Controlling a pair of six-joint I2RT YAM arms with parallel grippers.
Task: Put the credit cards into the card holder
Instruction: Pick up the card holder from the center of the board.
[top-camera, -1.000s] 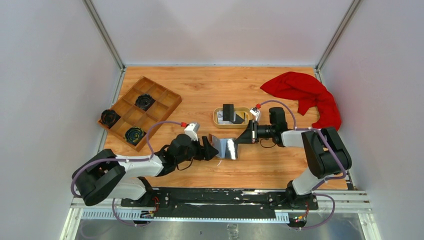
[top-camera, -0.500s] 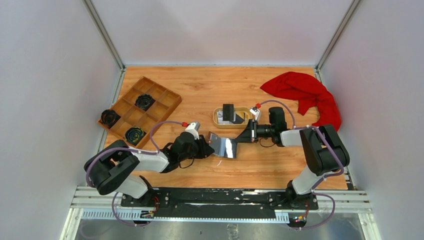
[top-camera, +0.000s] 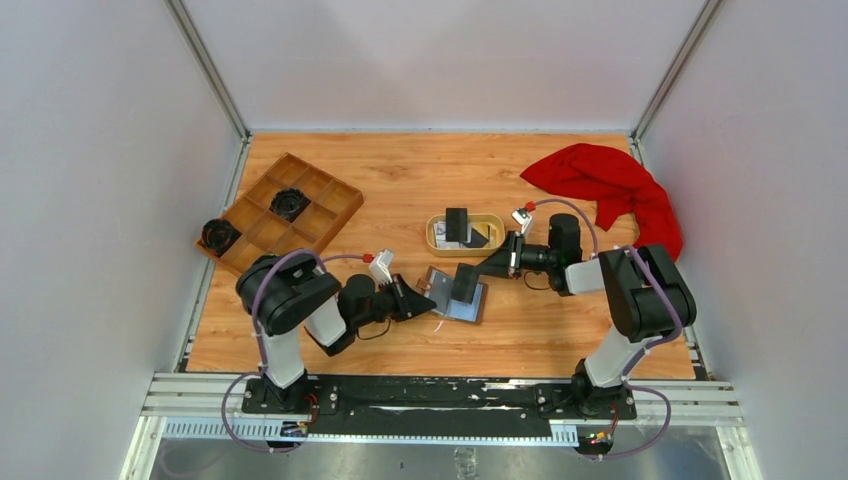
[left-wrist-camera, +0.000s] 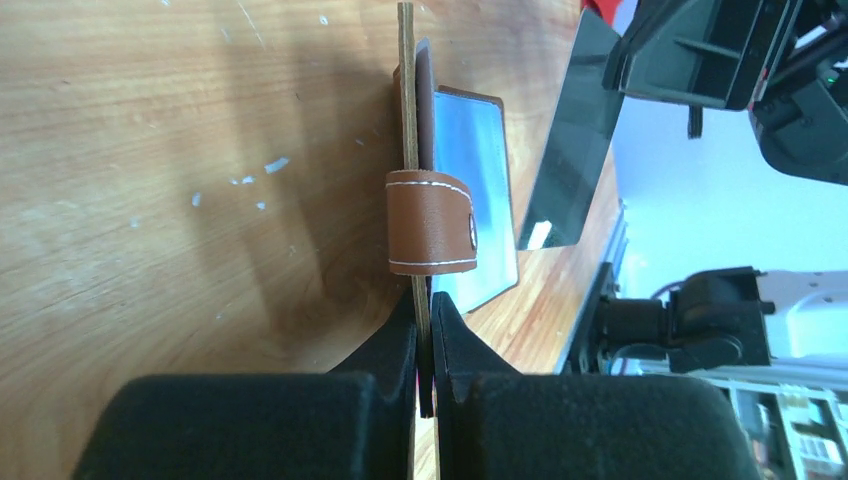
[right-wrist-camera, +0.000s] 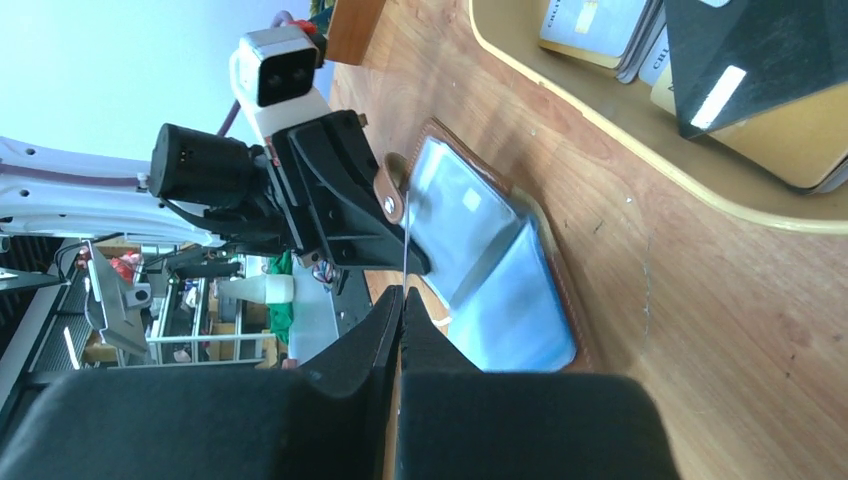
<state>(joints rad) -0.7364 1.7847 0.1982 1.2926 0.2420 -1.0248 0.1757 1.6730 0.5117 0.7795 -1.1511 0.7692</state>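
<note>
On the light wooden table (top-camera: 400, 175), a crumpled red cloth (top-camera: 610, 190) lies at the upper right of the overhead view. A large brown wooden compartment tray (top-camera: 312, 222) sits at the upper left, and just above centre a tan oval dish (top-camera: 433, 238) holds black and whitish credit cards (top-camera: 458, 228). The brown leather-like folding card holder (top-camera: 458, 306) lies open at centre, grey pockets up, its left edge pinched between the closed fingers of the left gripper (left-wrist-camera: 424, 312). The right gripper (right-wrist-camera: 402, 300), likewise clamped tight, grips a thin black card (left-wrist-camera: 578, 130) tilted just over the holder's pockets; whether it touches them cannot be told.
</note>
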